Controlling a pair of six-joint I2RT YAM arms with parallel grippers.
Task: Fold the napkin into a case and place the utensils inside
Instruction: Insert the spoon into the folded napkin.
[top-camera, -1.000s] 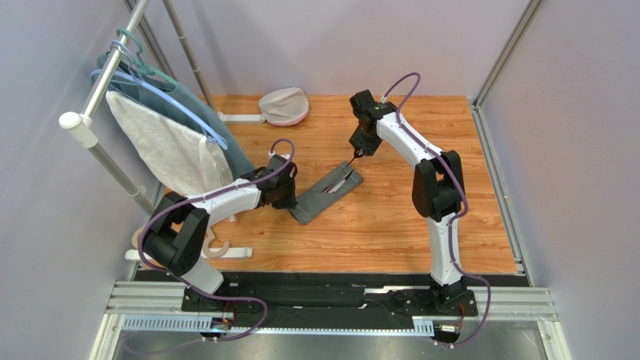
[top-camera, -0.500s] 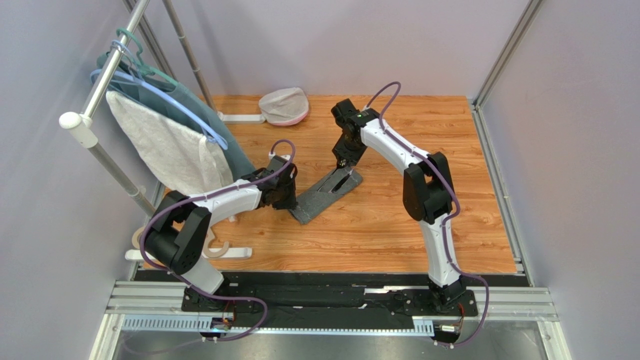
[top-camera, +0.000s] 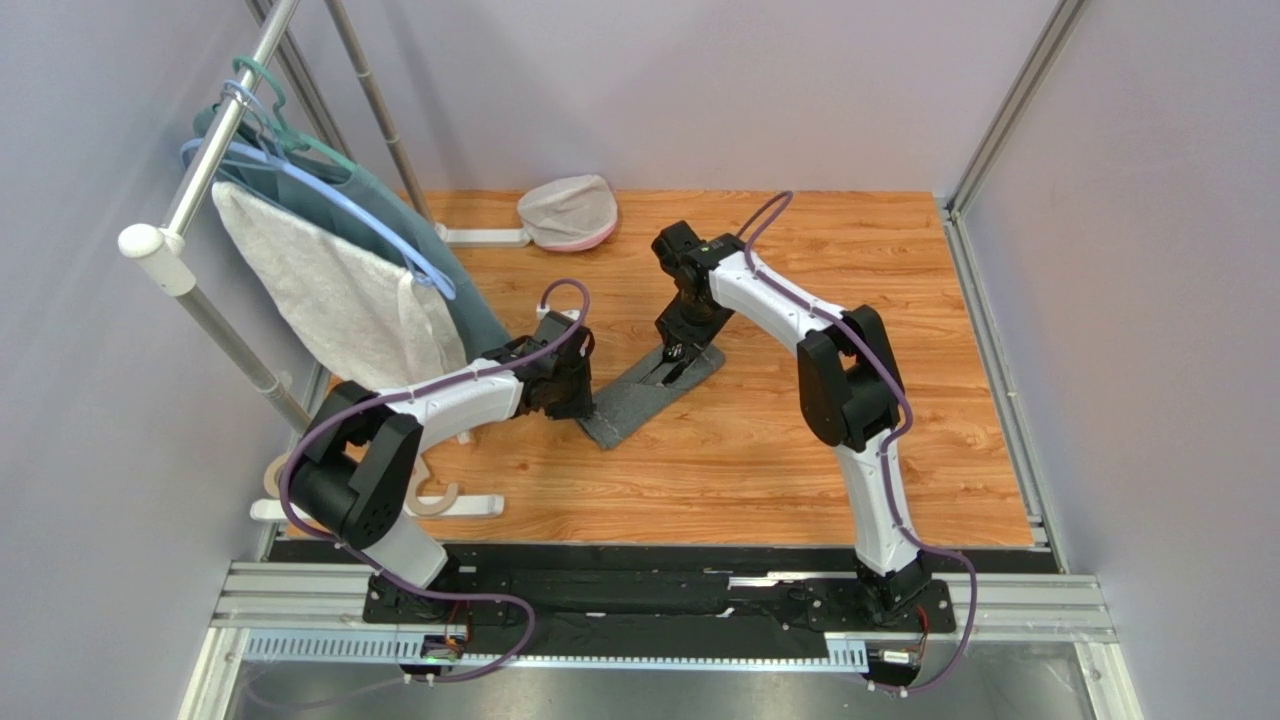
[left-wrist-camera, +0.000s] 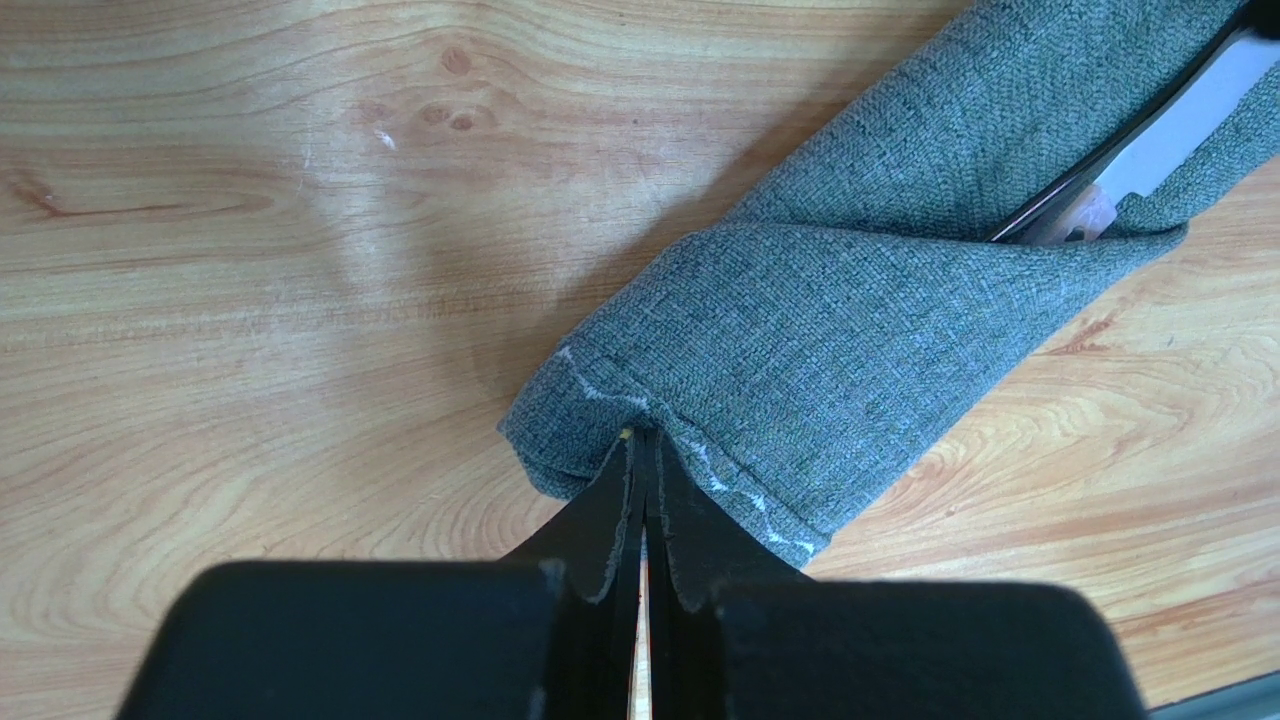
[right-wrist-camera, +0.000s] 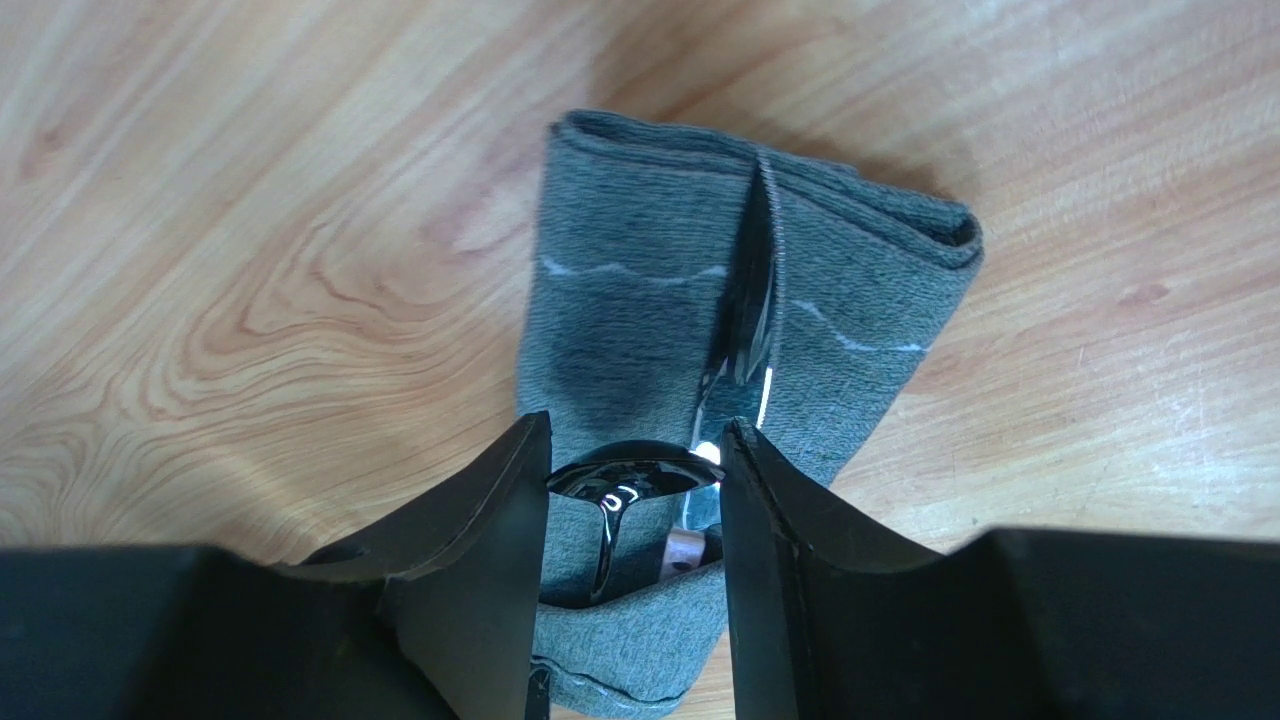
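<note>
The dark grey case (top-camera: 654, 387) lies slantwise on the wooden table. My left gripper (top-camera: 589, 396) is shut on its near-left end, and its fingertips (left-wrist-camera: 643, 450) pinch the stitched corner of the case (left-wrist-camera: 872, 315). My right gripper (top-camera: 672, 348) is low over the case (right-wrist-camera: 631, 300), gripping the bowl of a black spoon (right-wrist-camera: 631, 473). The spoon's handle runs down into the pocket opening. A silver utensil (right-wrist-camera: 747, 323) sticks out of the pocket along the cloth. It also shows in the left wrist view (left-wrist-camera: 1187, 128).
A clothes rack at the left carries a white towel (top-camera: 338, 300), a teal garment (top-camera: 473, 308) and hangers. A pale round cap (top-camera: 568, 210) lies at the back. A wooden hanger (top-camera: 428, 495) lies near the left arm's base. Grey walls enclose the table.
My right gripper has moved left and down with the black spoon, from above the case's far end to low over the pocket. The left arm has not moved.
</note>
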